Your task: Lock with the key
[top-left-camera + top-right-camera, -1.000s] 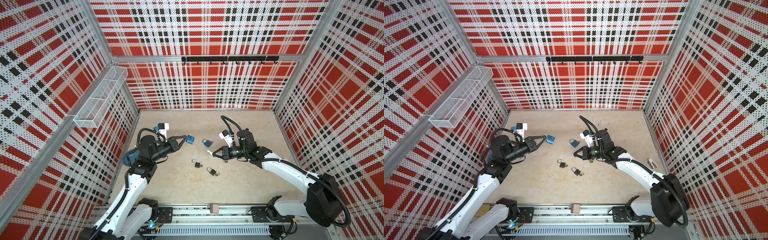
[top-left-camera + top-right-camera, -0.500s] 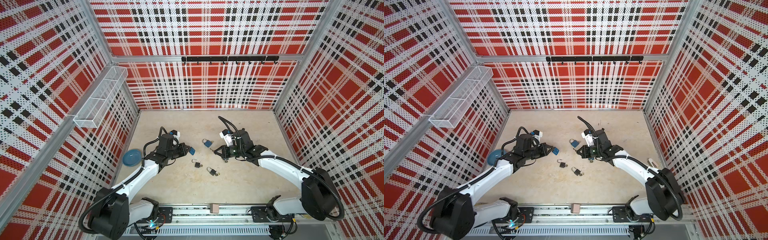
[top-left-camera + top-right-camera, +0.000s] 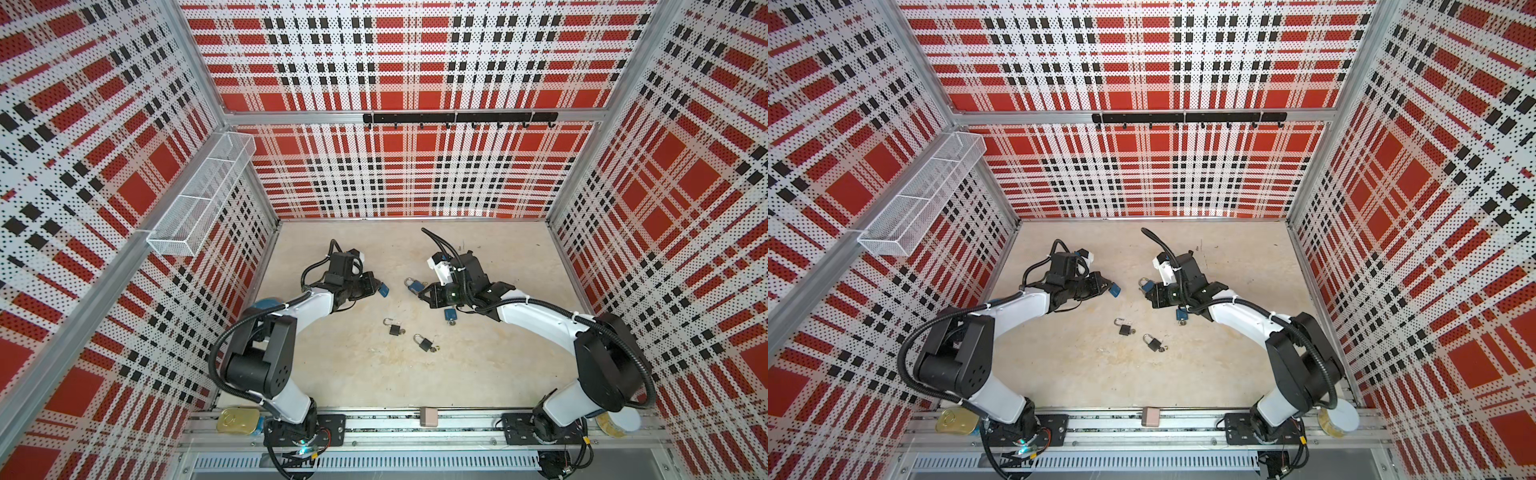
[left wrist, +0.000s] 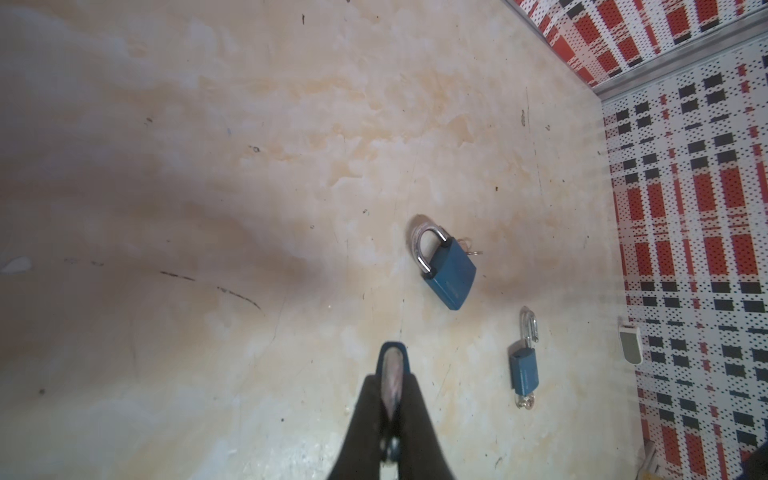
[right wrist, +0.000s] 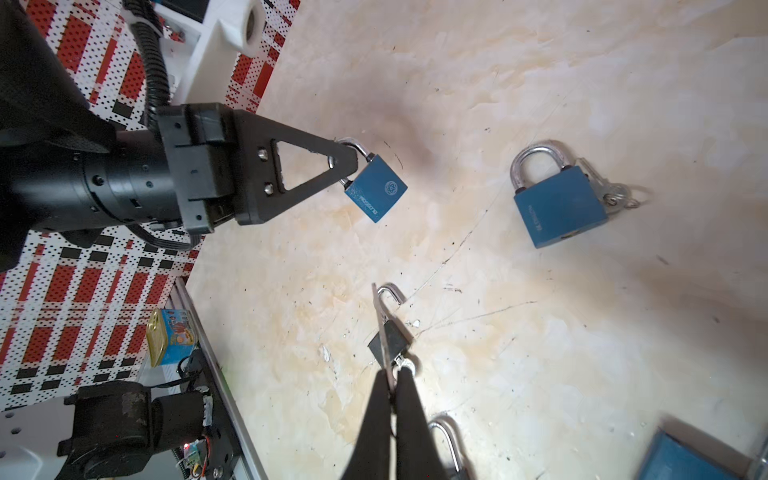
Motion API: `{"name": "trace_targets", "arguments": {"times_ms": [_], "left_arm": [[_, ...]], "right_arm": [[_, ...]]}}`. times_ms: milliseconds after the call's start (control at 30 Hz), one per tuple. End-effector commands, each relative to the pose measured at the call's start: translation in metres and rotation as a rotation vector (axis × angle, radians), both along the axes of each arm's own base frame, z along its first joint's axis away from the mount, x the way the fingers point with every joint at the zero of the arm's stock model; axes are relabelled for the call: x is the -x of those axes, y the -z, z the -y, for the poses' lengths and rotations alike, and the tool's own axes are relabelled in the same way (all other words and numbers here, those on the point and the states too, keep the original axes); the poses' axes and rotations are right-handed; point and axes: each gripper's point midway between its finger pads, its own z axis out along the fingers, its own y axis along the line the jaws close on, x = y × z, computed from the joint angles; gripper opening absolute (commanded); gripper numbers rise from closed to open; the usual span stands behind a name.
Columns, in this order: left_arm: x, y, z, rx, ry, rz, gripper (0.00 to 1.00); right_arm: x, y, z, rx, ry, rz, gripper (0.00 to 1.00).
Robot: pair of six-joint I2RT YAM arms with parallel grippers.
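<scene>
Mid-worktop (image 3: 365, 374), both hands sit low, facing each other across a short gap.

Left hand (image 5: 347, 164): fingers together, clamped on the shackle of the small blue padlock (image 5: 376, 189). Its body hangs clear of the surface and sticks out toward the other arm.

Right hand (image 5: 392, 386): fingers pressed together on a thin metal blade seen edge-on. I read it as the key (image 5: 380, 318), but it's too thin to be certain.

What the next move turns on:
- The padlock lies to the robot's left of the key tip, near but not touching.
- Its long axis runs shackle-to-base away from the left hand, tilted.
- The base with the keyway should be the end nearest the right hand, though the slot itself isn't visible.
- The blade runs straight out of the right fingertips and doesn't look lined up with that base yet.
- My call: the right arm closes the gap while the left lets go.

Clutter:
- A big blue padlock (image 3: 414, 286) with keys lies just beside the right hand.
- An open black padlock (image 3: 393, 329) lies on the worktop nearby.
</scene>
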Motion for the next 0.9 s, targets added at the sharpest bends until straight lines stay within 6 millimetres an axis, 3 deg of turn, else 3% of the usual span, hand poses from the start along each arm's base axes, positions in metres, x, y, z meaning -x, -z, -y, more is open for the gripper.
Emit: {"name": "trace_targets", "arguments": {"times_ms": [0, 167, 700, 733, 767, 867], "left_arm": [[-0.018, -0.005, 0.006, 0.010, 0.028, 0.053, 0.00], [-0.026, 0.012, 0.009, 0.002, 0.044, 0.025, 0.00], [-0.032, 0.036, 0.006, -0.041, 0.035, -0.006, 0.00], [-0.032, 0.037, 0.005, -0.044, 0.033, -0.007, 0.02], [-0.032, 0.037, 0.005, -0.047, 0.031, -0.005, 0.10], [-0.033, 0.036, 0.004, -0.057, 0.028, 0.002, 0.16]], "right_arm": [[-0.016, -0.014, -0.012, -0.028, -0.013, 0.075, 0.00], [-0.021, -0.008, -0.019, -0.019, -0.023, 0.065, 0.00], [-0.031, 0.005, -0.030, -0.009, -0.037, 0.036, 0.00], [-0.031, 0.005, -0.032, -0.008, -0.039, 0.035, 0.00], [-0.032, 0.005, -0.032, -0.006, -0.037, 0.036, 0.00], [-0.033, 0.006, -0.034, -0.003, -0.037, 0.035, 0.00]]}}
